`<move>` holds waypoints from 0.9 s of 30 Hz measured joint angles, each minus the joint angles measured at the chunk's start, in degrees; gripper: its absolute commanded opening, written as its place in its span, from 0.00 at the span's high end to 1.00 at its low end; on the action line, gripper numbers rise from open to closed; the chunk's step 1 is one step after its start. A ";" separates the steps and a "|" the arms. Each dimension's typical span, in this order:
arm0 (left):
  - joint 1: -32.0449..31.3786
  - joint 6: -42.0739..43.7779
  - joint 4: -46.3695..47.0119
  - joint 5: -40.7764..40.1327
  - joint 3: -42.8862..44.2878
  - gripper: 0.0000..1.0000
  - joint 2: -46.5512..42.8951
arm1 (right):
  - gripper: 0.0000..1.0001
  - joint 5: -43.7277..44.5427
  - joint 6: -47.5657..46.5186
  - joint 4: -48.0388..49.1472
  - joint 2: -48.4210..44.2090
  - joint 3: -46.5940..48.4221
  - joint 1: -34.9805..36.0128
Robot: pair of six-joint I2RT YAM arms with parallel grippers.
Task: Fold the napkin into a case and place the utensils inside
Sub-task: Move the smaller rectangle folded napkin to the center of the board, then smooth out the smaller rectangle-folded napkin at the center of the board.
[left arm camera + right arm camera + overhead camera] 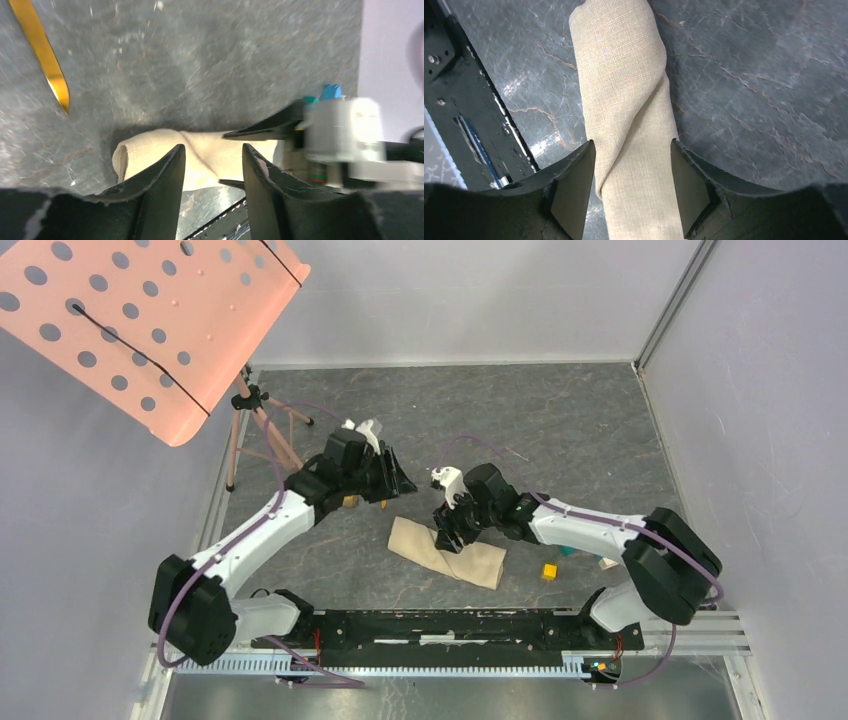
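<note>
Dark grey marbled table [560, 430], pale walls around it, pink perforated panel [140, 320] on a tripod at far left. Napkin [470, 562] lies near the front rail, folded into a long narrow strip with a diagonal overlap. Right gripper [633, 195] is over it, fingers spread, one on each side of the strip; can't tell if the pads touch cloth. Left gripper [214, 170] is off the strip's far-left end, fingers parted, nothing between them, napkin visible beyond the gap. Gold utensil [42, 50] blade lies flat on the table, well apart from the napkin; handle out of frame. Yellow cube [549, 571] sits near the napkin's right end, teal cube [567, 551] beside it.
</note>
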 measured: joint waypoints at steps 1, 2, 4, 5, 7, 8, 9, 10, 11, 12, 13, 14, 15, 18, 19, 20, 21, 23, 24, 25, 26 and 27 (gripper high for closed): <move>0.02 -1.49 1.68 1.18 -1.90 0.53 0.98 | 0.42 0.79 1.01 -0.35 -1.60 -0.35 -0.20; 0.02 -3.08 3.39 2.25 -3.93 0.55 2.19 | 0.47 1.36 1.73 -0.72 -2.80 -0.59 -0.24; 0.07 -5.95 6.36 3.80 -7.63 0.60 4.37 | 0.55 1.77 2.97 -0.74 -4.55 -1.31 -0.20; 0.07 -7.39 7.61 4.26 -9.49 0.63 5.51 | 0.58 1.81 3.80 -0.55 -5.64 -2.21 -0.20; 0.07 -10.14 9.62 4.76 -12.20 0.66 7.76 | 0.62 1.79 5.16 -0.35 -7.37 -4.48 -0.20; 0.07 -10.97 10.40 4.94 -12.98 0.67 8.48 | 0.64 1.88 5.57 -0.46 -7.96 -5.60 -0.20; 0.07 -11.76 11.02 5.16 -13.53 0.69 9.18 | 0.65 2.05 6.12 -0.61 -8.41 -6.69 -0.20; 0.07 -12.44 11.98 5.27 -13.81 0.70 9.99 | 0.66 2.67 6.51 -0.92 -8.94 -8.02 -0.20; 0.07 -13.03 12.79 5.27 -13.86 0.70 10.86 | 0.66 3.39 6.91 -1.25 -9.46 -9.38 -0.20; 0.09 -13.44 13.86 5.22 -13.86 0.70 11.76 | 0.67 3.67 7.19 -1.46 -9.70 -10.03 -0.22; 0.17 -13.68 14.75 5.20 -13.86 0.71 12.68 | 0.68 4.52 7.52 -1.46 -10.08 -11.06 -0.31; 0.28 -13.86 15.54 5.11 -13.86 0.71 13.60 | 0.69 5.16 7.82 -1.53 -10.49 -12.07 -0.44; 0.42 -14.03 16.31 4.94 -13.86 0.71 14.73 | 0.69 5.99 8.00 -1.66 -10.86 -13.00 -0.70; 1.25 -14.12 18.01 4.20 -13.79 0.72 18.47 | 0.69 8.96 8.33 -2.08 -11.69 -14.73 -2.21; 1.62 -14.10 18.29 3.82 -13.73 0.73 19.91 | 0.69 10.34 8.24 -1.99 -12.07 -14.88 -2.64; 1.97 -14.10 18.45 3.41 -13.64 0.74 21.14 | 0.69 11.69 8.09 -1.92 -12.28 -14.91 -2.97; 2.27 -14.10 18.69 3.50 -13.42 0.74 21.97 | 0.69 12.68 7.85 -1.81 -12.33 -14.91 -3.17; 2.75 -14.01 19.39 3.43 -12.59 0.74 23.04 | 0.67 13.75 7.32 -1.62 -12.31 -14.91 -3.43; 2.91 -13.99 19.41 3.21 -12.37 0.72 23.26 | 0.66 13.73 7.13 -1.62 -12.31 -14.91 -3.43; 3.04 -13.94 19.37 2.84 -12.33 0.69 23.23 | 0.65 13.60 6.84 -1.57 -12.33 -14.91 -3.43; 3.15 -13.68 19.23 2.58 -12.33 0.66 23.02 | 0.63 13.46 6.58 -1.60 -12.39 -14.91 -3.43; 3.19 -13.18 18.82 2.25 -12.28 0.63 22.56 | 0.60 13.18 6.29 -1.62 -12.50 -14.91 -3.43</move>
